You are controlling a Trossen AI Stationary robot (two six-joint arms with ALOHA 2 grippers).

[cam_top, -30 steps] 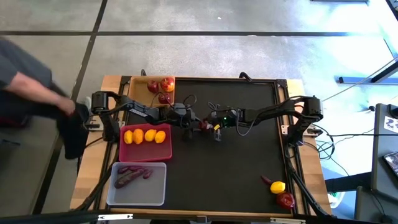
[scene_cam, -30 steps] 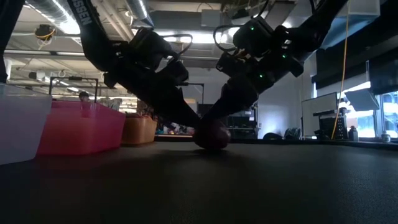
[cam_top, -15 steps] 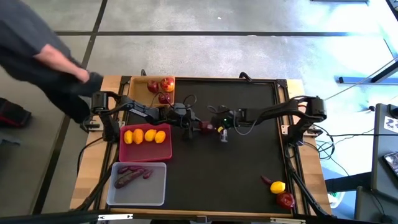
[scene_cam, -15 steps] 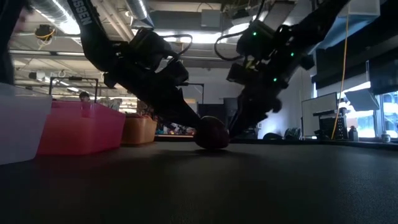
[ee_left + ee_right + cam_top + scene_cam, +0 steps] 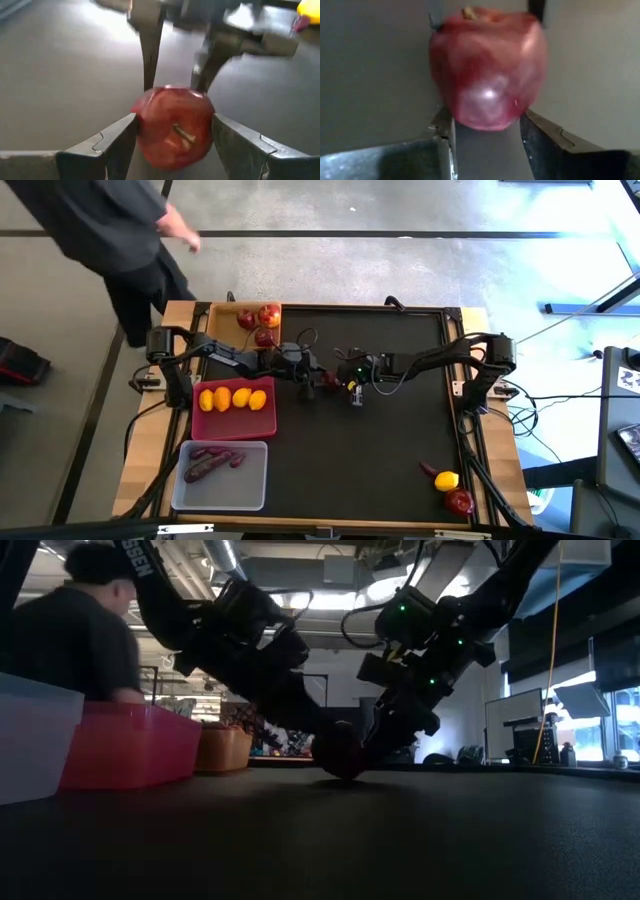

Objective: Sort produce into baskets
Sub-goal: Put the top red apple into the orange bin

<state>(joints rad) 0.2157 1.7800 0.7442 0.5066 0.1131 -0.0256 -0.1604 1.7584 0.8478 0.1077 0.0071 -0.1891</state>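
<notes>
A dark-red apple [image 5: 328, 380] lies mid-table between my two grippers. My left gripper [image 5: 312, 377] comes at it from the table's left and is shut on it [image 5: 172, 130]. My right gripper [image 5: 346, 384] is open on the apple's right side, its fingertips [image 5: 445, 125] standing by the apple's near part [image 5: 487, 65]. The tan tray [image 5: 222, 310] holds three apples. The pink tray [image 5: 235, 425] holds several lemons. The translucent tray [image 5: 250, 490] holds purple roots. My left gripper pinches the apple's two opposite sides [image 5: 139, 125] between its two fingers, stem end toward the wrist. The fingers slant down from the table's left. The apple's underside [image 5: 338, 774] is down at the mat. My right gripper: I cannot tell whether its fingertips touch the apple.
A purple root [image 5: 428, 470], a lemon [image 5: 447, 479] and an apple [image 5: 459, 501] lie at the near right corner. The three trays line the table's left edge. A person [image 5: 110, 220] stands beyond the far left corner.
My right gripper has let go of the apple, drawn back toward the table's right edge, then come a little closer again. The apple has stayed at the mat in my left gripper. The person has moved from the table's left side to its far left corner.
</notes>
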